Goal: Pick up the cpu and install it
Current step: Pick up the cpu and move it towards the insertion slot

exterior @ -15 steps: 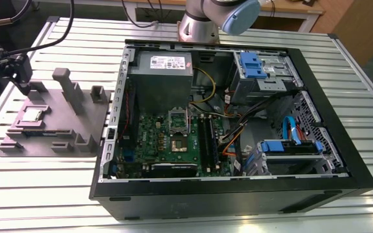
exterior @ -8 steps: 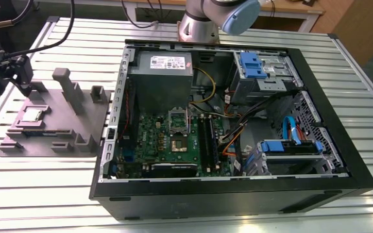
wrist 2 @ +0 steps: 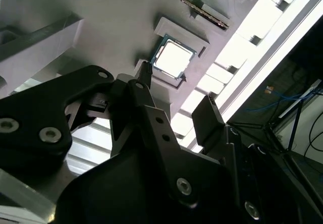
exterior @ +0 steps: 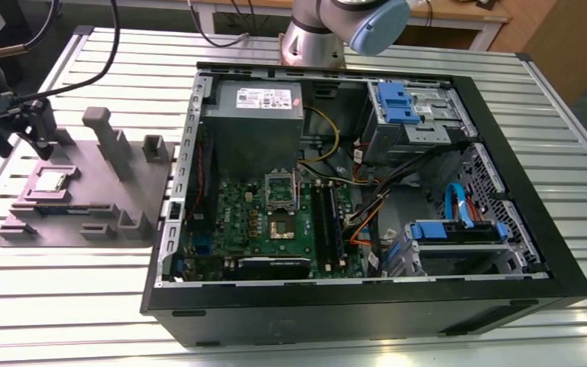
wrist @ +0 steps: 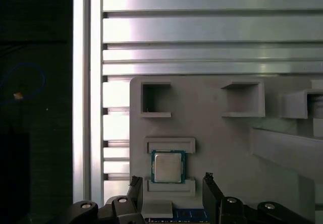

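The gripper (wrist: 171, 182) hangs spread open and empty, with the cpu (wrist: 168, 166) lying flat in its tray (wrist: 227, 146) recess just ahead, between the fingertips. It looks light, stiff, slick-topped and probably fragile underneath. Its opposite side edges seem the place to pinch it.

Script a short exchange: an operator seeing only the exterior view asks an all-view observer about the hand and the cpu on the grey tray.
Operator: Is the hand open?
Observer: Yes. In the first wrist view the hand is open, a finger either side of the cpu.
Operator: Are they touching it?
Observer: No. Gaps of grey tray show between both fingertips and the cpu.
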`<action>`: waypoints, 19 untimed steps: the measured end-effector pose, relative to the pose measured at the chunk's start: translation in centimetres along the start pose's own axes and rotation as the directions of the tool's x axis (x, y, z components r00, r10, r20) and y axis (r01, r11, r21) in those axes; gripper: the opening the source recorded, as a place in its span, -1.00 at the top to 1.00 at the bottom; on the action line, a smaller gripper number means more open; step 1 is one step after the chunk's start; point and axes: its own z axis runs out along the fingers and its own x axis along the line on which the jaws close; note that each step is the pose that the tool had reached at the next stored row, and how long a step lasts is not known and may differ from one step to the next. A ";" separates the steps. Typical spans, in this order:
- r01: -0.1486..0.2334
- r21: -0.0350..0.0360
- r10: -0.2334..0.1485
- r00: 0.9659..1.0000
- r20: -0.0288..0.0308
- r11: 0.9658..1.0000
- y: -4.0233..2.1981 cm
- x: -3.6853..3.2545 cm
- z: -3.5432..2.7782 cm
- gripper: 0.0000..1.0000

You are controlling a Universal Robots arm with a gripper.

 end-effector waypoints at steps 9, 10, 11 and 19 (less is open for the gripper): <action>0.000 0.000 0.000 1.000 -0.001 1.000 -0.10 0.06 1.63 -0.18; 0.001 0.000 -0.001 1.000 -0.001 1.000 -0.11 0.07 1.82 -0.18; 0.001 0.000 -0.001 1.000 -0.001 1.000 -0.12 0.11 1.99 -0.18; 0.002 0.000 -0.002 1.000 -0.001 1.000 -0.17 0.21 3.46 -0.18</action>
